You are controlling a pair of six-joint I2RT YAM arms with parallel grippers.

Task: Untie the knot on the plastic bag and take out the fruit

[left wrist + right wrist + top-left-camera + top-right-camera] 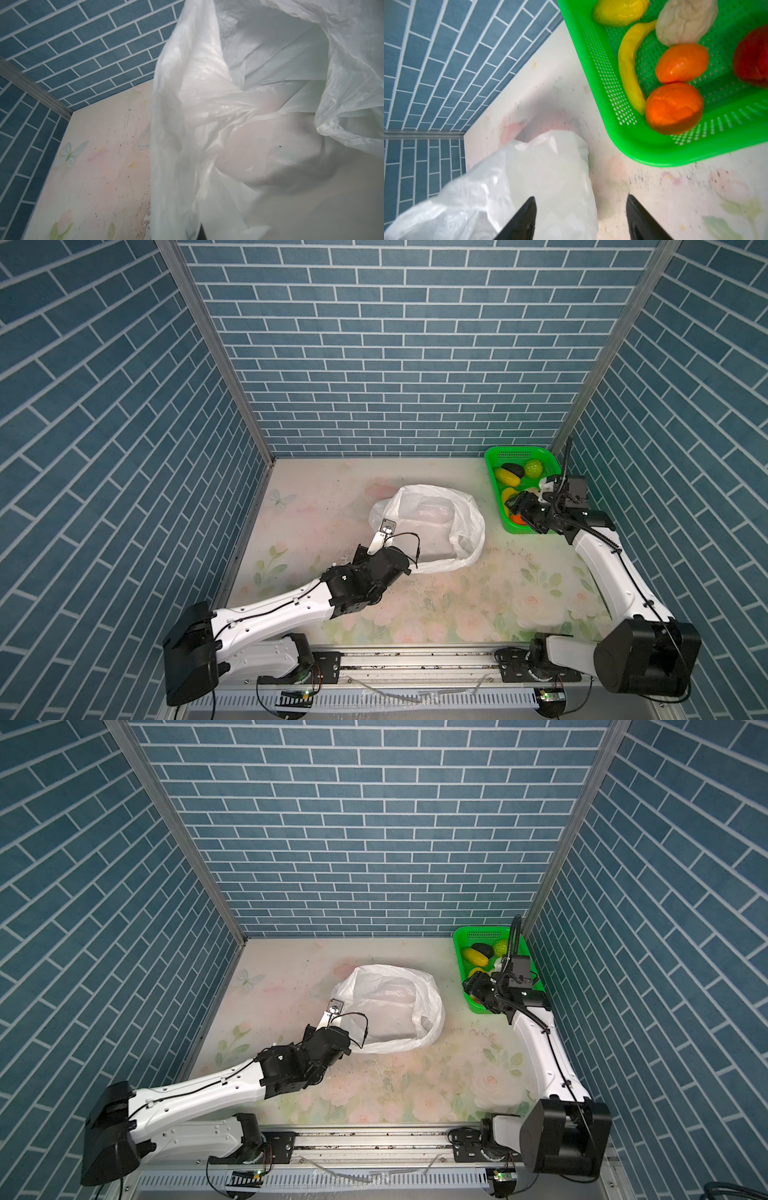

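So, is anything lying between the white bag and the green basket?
Nothing: only bare floral tabletop separates the plastic bag from the green basket, clearest in the right wrist view.

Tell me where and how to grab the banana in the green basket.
Grip the banana at mid-curve, coming straight down, jaws across its narrow width. Its ends are crowded by the whitish piece and an orange; the middle has bare basket floor beside it, probably enough.

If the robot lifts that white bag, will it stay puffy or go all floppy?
Probably floppy: the plastic bag is thin, crinkled and sags in folds. Likely very light, since it looks empty. Its shiny film might slip.
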